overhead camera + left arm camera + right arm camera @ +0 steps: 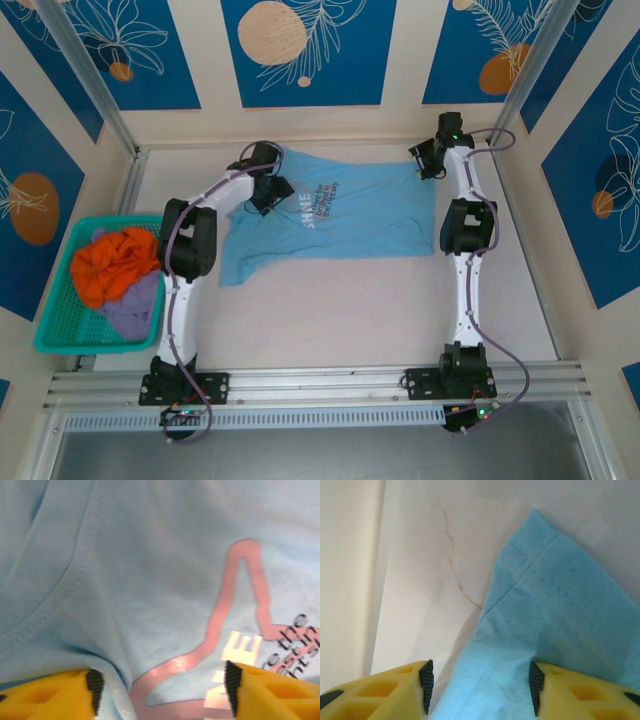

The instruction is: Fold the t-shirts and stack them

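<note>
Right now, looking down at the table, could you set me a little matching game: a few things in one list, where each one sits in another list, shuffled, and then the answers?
Things:
1. blue shirt
2. basket
3. orange cloth
4. right pincer

Places:
A. inside the basket
B. over a corner of the shirt
C. spread on the table
D. at the far left of the scene

Pairs: 1-C, 2-D, 3-A, 4-B.
</note>
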Robot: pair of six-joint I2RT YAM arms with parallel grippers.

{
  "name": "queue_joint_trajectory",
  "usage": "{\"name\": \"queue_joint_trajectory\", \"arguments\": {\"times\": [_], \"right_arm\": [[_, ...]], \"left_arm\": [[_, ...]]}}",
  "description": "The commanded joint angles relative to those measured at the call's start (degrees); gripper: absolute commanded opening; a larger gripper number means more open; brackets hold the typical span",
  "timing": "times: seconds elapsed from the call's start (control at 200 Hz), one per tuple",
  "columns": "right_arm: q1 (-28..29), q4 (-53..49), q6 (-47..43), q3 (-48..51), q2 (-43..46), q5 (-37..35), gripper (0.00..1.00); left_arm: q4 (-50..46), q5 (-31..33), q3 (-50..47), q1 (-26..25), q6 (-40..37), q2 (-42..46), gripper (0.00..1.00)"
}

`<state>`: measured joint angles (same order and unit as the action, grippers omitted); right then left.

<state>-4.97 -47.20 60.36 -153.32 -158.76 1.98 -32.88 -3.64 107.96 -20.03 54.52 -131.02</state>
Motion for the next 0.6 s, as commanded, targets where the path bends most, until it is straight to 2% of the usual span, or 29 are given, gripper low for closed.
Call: {"name": "queue_joint_trajectory", "arguments": {"times": [0.0, 0.05, 0.145, 0.22, 0.32, 0.45, 0.595], "right_arm": [[1.3, -2.8, -4.5, 5.2, 9.9, 0.8, 0.62], [2.2, -1.8, -5.8, 12.7, 16.5, -0.2, 0.64], [4.3, 0.5, -7.9, 27.6, 29.4, -5.6, 0.68], [5.1, 1.4, -7.5, 38.2, 38.0, -7.6, 0.68], [5.3, 0.7, -8.4, 50.1, 46.8, -8.5, 0.68], [5.5, -4.2, -12.2, 60.2, 51.5, -7.2, 0.63], [5.6, -6.2, -14.5, 66.0, 51.2, -6.7, 0.55]], "left_arm": [[-5.9, 1.8, 5.3, -0.6, -1.8, 3.2, 0.82], [-7.4, 3.4, 4.8, -0.6, -3.2, 6.1, 0.89], [-11.2, 7.5, 1.2, -0.6, -5.7, 12.6, 0.94], [-13.3, 9.5, -5.6, -0.2, -6.1, 18.8, 0.93], [-13.7, 9.6, -19.3, 1.0, -3.5, 28.3, 0.9], [-12.4, 9.7, -36.9, 4.0, -1.0, 38.9, 0.82], [-10.4, 3.1, -48.0, 7.9, -2.6, 44.8, 0.76]]}}
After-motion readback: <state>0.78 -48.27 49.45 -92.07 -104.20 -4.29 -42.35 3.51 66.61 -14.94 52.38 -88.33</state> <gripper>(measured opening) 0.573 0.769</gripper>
